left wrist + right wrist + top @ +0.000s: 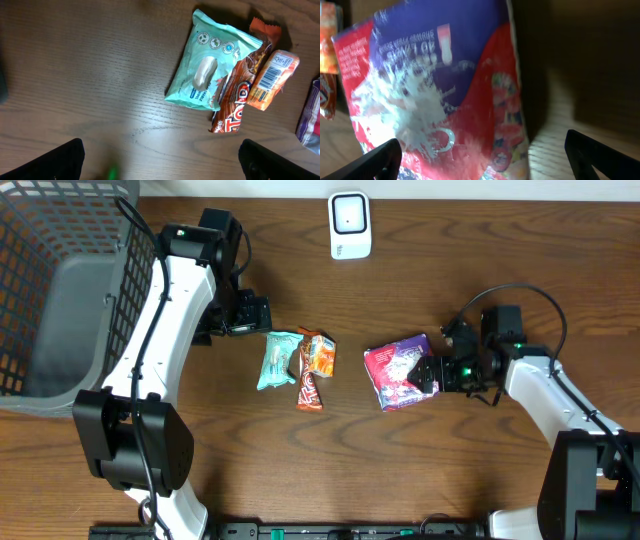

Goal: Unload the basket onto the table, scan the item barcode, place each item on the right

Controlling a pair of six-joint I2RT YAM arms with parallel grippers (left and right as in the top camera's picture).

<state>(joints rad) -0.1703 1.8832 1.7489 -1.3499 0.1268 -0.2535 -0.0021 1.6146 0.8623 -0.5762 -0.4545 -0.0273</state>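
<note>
Right gripper [430, 374] gapes wide, empty, right beside the purple-red packet [398, 370]. A shallow bite could slip, shoving it away.

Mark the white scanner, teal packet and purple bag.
white scanner [349, 216], overhead, dark window on its face.
teal packet [205, 75], left wrist, white picture at its middle.
purple bag [398, 370], overhead, middle of its face.

Bare surface [400, 470] runs along the near edge. A wire basket [30, 260] fills the far-left corner; three snack packets [298, 360] crowd the middle.
</note>
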